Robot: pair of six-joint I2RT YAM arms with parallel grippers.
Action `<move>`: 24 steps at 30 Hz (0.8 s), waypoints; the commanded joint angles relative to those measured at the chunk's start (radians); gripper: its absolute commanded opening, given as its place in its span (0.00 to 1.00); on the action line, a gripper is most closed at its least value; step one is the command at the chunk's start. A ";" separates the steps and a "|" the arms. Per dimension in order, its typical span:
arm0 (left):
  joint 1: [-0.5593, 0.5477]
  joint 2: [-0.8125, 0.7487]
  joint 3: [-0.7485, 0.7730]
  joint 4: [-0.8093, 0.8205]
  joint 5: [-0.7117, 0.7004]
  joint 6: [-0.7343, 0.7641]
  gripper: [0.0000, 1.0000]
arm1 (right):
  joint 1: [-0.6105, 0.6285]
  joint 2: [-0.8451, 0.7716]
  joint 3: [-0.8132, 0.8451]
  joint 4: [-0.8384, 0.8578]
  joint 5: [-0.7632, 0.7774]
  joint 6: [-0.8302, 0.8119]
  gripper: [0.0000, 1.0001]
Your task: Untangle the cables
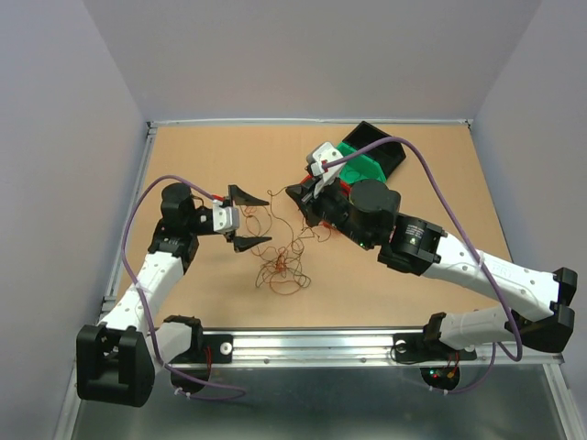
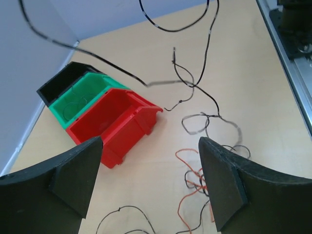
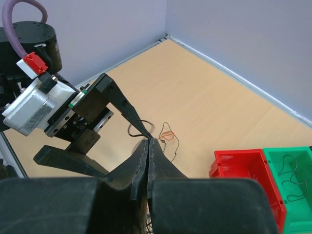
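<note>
The cables (image 1: 282, 266) are thin curly wires in black, orange and red, tangled on the table between the arms. My right gripper (image 1: 295, 194) is shut on a black cable above the table; in the right wrist view its pads (image 3: 148, 144) pinch the strand at their tip. Black strands (image 2: 195, 87) rise from the table and cross the left wrist view. My left gripper (image 1: 249, 220) is open and empty, just left of the right gripper. Orange wire (image 2: 192, 170) lies beside its right finger (image 2: 234, 180).
Red (image 2: 112, 124), green (image 2: 80, 97) and black (image 2: 61, 83) bins stand in a row at the back right, partly under my right arm in the top view. The green bin (image 3: 290, 170) holds a thin black wire. A metal rail (image 1: 312, 344) runs along the near edge.
</note>
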 commanded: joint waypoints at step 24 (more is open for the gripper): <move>-0.155 0.107 0.119 -0.381 -0.015 0.370 0.95 | 0.003 0.019 0.235 0.164 -0.017 -0.112 0.00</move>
